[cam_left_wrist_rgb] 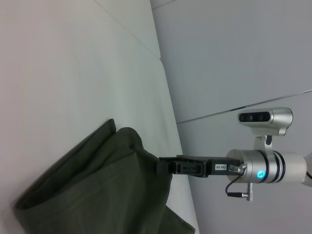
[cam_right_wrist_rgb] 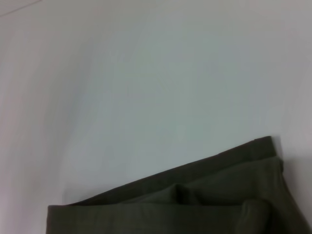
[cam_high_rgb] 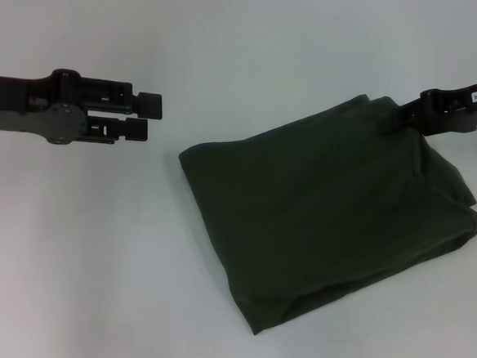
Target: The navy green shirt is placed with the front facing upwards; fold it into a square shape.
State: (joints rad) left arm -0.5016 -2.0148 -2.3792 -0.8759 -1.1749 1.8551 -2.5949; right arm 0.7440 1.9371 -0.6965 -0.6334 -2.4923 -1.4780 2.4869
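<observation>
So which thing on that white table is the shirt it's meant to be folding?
Start from the white table: right of the middle lies a dark olive-green bundle, the navy green shirt, already folded into a rough square. The right gripper touches its far corner; the left gripper hangs apart. It is the only cloth there.

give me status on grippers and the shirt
Left gripper open, off the shirt. Right gripper at far corner of folded navy green shirt. Nothing in the way.

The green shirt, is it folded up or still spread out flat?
Folded: the navy green shirt lies as a compact, roughly square bundle on the table, stacked layers showing along its edges. The right gripper is at its far corner.
</observation>
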